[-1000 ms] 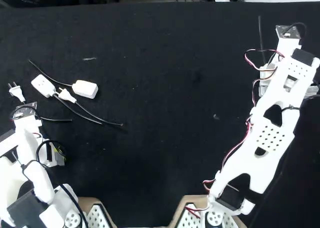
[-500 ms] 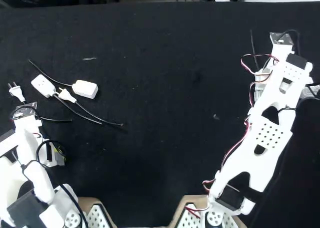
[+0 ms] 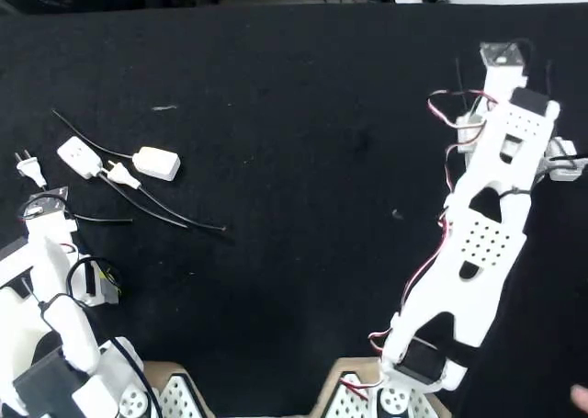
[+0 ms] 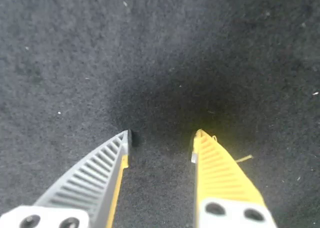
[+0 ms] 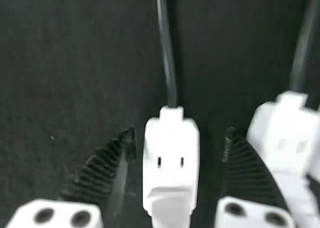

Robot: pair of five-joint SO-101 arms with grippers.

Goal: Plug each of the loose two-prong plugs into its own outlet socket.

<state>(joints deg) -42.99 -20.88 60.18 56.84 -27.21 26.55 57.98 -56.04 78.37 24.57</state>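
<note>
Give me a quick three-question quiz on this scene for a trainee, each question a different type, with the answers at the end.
1. True or false: the open fingers of the right hand flank a white socket.
2. What lies under the left hand? A) bare black cloth B) a plug C) a cable
3. Fill in: in the high view, the loose plug by the cloth's left edge has ___ prongs.
Key: 1 true; 2 A; 3 two.
</note>
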